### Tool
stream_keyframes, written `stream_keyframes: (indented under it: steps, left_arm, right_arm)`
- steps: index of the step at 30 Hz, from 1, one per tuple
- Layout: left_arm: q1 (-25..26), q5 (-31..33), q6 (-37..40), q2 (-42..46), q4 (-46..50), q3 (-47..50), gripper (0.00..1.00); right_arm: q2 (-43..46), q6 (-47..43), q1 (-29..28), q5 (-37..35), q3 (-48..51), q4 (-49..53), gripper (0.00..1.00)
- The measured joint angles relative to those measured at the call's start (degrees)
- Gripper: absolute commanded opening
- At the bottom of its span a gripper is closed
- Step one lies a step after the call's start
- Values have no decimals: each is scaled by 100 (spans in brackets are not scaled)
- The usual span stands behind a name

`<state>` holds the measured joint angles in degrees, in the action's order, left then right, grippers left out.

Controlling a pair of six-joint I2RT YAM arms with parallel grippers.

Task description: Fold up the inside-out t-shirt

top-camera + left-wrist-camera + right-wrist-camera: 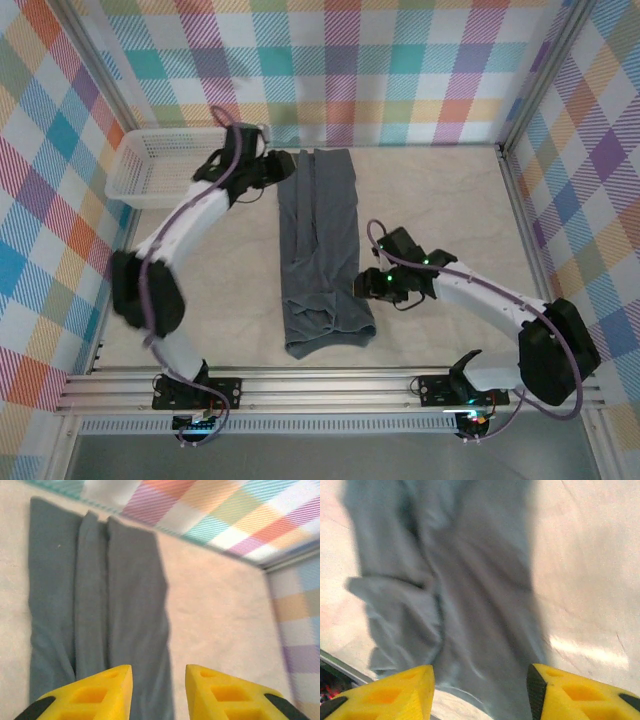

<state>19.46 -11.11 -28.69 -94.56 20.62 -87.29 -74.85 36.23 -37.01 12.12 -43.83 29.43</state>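
Note:
The inside-out t-shirt (pixel 318 250) lies as a long, narrow dark grey strip down the middle of the table, with lengthwise folds and a rumpled near end. My left gripper (pixel 283 167) hovers at the strip's far left corner. In the left wrist view its yellow fingers (pixel 107 685) stand apart with nothing between them, above the t-shirt (pixel 100 595). My right gripper (pixel 368 285) is at the strip's right edge near the lower end. It is open over the creased t-shirt (pixel 470 590), its fingertips (pixel 555 685) holding nothing.
A white mesh basket (pixel 150 198) stands at the far left, beside the left arm. Chequered walls close in the table on three sides. An aluminium rail (pixel 330 385) runs along the near edge. Bare beige tabletop (pixel 440 200) lies right of the shirt.

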Motion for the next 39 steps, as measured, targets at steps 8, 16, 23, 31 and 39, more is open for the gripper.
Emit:
stream_keyframes:
  steps: [8, 16, 23, 31, 39]
  left_arm:
    - [470, -37, -356, 2055, -70, 2911, 38]
    - [968, 46, -992, 2979, 804, 4538, 38]
    - [1635, -800, -2485, 4135, 498, 6417, 39]
    - [1805, -1246, -3069, 3790, -190, 6695, 40]
    - [1939, -1200, -3088, 2710, -957, 6345, 40]
  right_arm:
    - [-590, 24, 63, 872, 636, -254, 47]
    - [-765, 138, 105, 1290, 625, -422, 3]
    - [573, 393, 105, 1320, 798, -260, 0]
    - [-125, 435, 105, 1445, 879, -328, 0]
    - [-125, 455, 105, 1456, 879, -348, 0]
